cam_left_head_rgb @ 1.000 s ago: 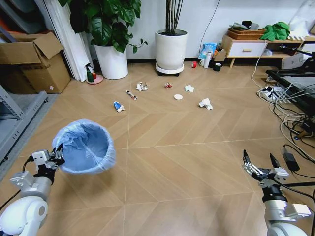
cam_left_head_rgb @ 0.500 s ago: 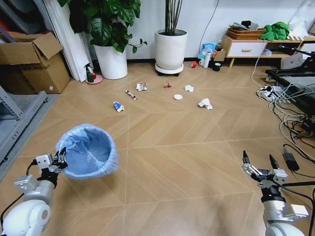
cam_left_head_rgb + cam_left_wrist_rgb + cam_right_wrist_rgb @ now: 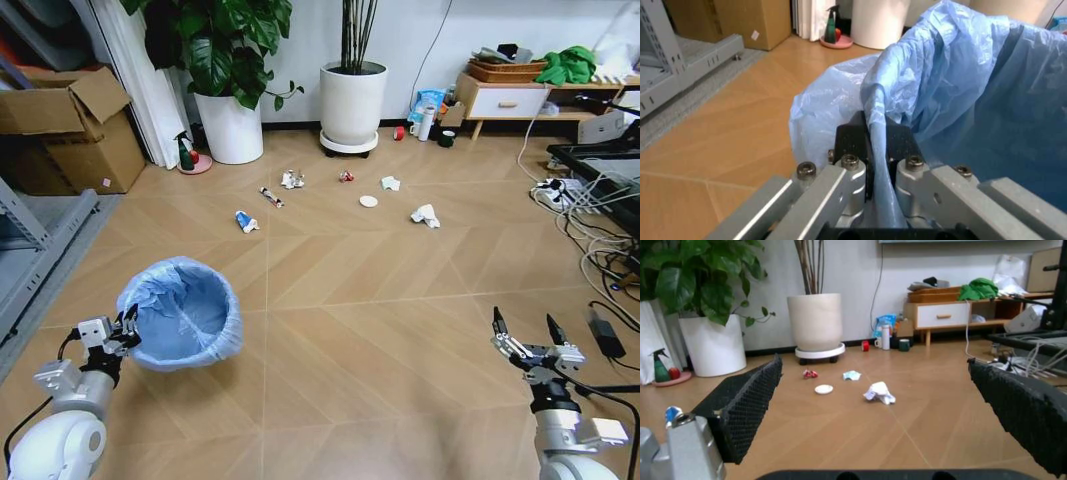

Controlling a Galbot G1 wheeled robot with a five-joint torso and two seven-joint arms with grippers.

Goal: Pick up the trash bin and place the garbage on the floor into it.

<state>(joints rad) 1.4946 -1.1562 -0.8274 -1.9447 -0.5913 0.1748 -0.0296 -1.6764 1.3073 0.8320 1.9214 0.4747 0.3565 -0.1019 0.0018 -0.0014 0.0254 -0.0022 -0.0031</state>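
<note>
The trash bin [image 3: 181, 314], lined with a crinkly light-blue bag, hangs low at my left. My left gripper [image 3: 124, 327] is shut on its bag-covered rim [image 3: 875, 131]. The garbage lies on the chevron floor [image 3: 350, 330] well ahead: a blue-white packet [image 3: 244, 221], a stick wrapper [image 3: 269, 195], a silvery wad [image 3: 291, 179], a red-silver piece [image 3: 346, 176], a white lid [image 3: 369, 201] and two tissues [image 3: 425, 215]. My right gripper [image 3: 522, 322] stands open and holds nothing, low at the right. Between its fingers [image 3: 747, 405] the right wrist view shows a tissue [image 3: 879, 392] and the lid [image 3: 823, 389].
Two white plant pots [image 3: 352, 102] stand at the back wall, with a green spray bottle [image 3: 185, 152] beside the left one. A cardboard box [image 3: 70, 130] and a metal rack [image 3: 30, 250] line the left. Cables [image 3: 590, 220] and a low cabinet [image 3: 510, 98] are on the right.
The bin has dropped a little and shifted slightly right with my left gripper still on its rim. The whole picture has shifted slightly, so the camera moved. The right gripper stays open.
</note>
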